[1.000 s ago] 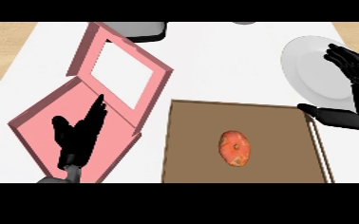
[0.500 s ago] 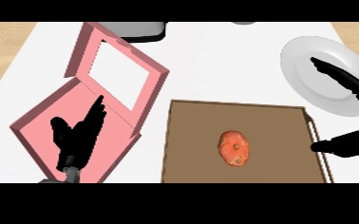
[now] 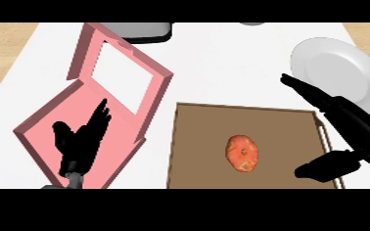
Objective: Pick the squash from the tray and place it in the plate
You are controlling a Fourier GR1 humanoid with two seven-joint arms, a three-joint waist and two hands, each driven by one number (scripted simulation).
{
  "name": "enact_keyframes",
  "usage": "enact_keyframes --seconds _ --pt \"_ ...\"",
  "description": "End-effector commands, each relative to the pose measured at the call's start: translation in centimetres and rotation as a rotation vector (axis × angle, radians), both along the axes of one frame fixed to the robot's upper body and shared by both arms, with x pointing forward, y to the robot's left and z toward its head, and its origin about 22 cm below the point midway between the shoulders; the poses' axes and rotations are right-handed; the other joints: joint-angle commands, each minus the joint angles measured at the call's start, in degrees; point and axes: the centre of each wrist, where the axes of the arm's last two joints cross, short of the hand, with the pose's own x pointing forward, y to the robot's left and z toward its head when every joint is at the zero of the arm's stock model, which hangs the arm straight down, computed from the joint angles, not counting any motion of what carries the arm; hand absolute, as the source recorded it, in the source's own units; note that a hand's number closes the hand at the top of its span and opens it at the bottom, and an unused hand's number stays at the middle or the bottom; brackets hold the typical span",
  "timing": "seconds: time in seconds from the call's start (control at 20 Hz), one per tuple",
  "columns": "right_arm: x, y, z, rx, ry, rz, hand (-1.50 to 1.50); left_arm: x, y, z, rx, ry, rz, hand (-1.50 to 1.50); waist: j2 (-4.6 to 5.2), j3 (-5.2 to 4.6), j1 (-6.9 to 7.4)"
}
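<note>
Pink box (image 3: 65,122) seen left, lid raised. Tray (image 3: 198,147) lay beside it. Plate (image 3: 329,68) upper right. Right hand (image 3: 339,127) spread wide over tray's right edge — nothing held. Left hand (image 3: 83,137) rested open over box. Squash (image 3: 243,153) lay mid-tray — untouched.

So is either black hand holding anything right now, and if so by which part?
Nothing is held. The orange squash lies alone on the brown tray; the right hand is open above the tray's right edge, and the left hand rests open.

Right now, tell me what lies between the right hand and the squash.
In the head view, only bare brown tray floor lies between the right hand and the squash. The hand, open, hovers over the tray's right edge, apart from the squash.
</note>
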Motion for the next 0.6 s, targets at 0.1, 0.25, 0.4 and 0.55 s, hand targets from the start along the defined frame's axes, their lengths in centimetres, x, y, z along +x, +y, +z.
enact_keyframes --seconds 0.1,0.25,0.4,0.55 --pt "-0.9 3.5 -1.9 -0.085 0.007 -0.026 -1.50 1.6 -3.0 0.1 -0.002 0.058 -0.019 0.00 0.39 -0.28 -0.24" --pt "-0.8 5.6 -2.5 -0.139 0.086 -0.031 -1.50 1.4 -1.2 -0.5 -0.013 0.069 -0.008 0.00 0.42 -0.30 0.02" --pt "-0.7 5.8 -3.6 -0.114 0.133 -0.004 -1.50 -0.5 -1.5 0.1 -0.017 0.047 -0.002 0.00 0.35 -0.27 0.19" --pt "-1.6 6.6 -6.3 -0.107 0.138 0.007 -1.50 -0.8 -1.1 -0.3 -0.017 0.059 0.010 0.00 0.37 -0.26 0.10"
